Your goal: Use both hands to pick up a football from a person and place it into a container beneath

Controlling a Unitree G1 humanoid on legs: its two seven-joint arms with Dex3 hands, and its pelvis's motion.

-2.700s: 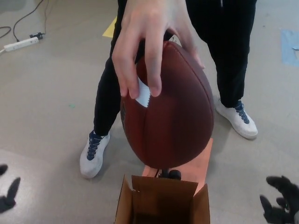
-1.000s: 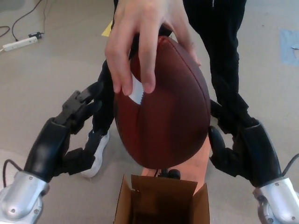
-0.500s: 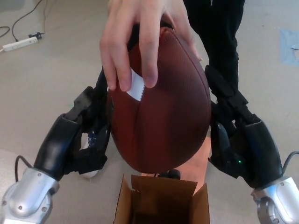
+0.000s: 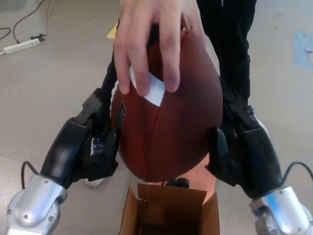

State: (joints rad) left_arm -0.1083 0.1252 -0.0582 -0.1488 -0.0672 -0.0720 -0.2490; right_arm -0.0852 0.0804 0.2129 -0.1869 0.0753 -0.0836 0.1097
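We're over a grey-beige floor (image 4: 44, 98), smooth w/ faint scuffs. On it, bottom centre, sits an open brown cardboard box (image 4: 169, 214), flaps up, w/ a pale orange sheet (image 4: 205, 177) flat on the floor just behind it. Top left: a white power strip (image 4: 21, 46) w/ black cables (image 4: 29, 17) trailing off. A yellow tape patch (image 4: 113, 31) near top centre, a blue tape patch (image 4: 302, 49) at the right edge. A person's white sneaker (image 4: 96, 182) stands on the floor, mostly hidden.
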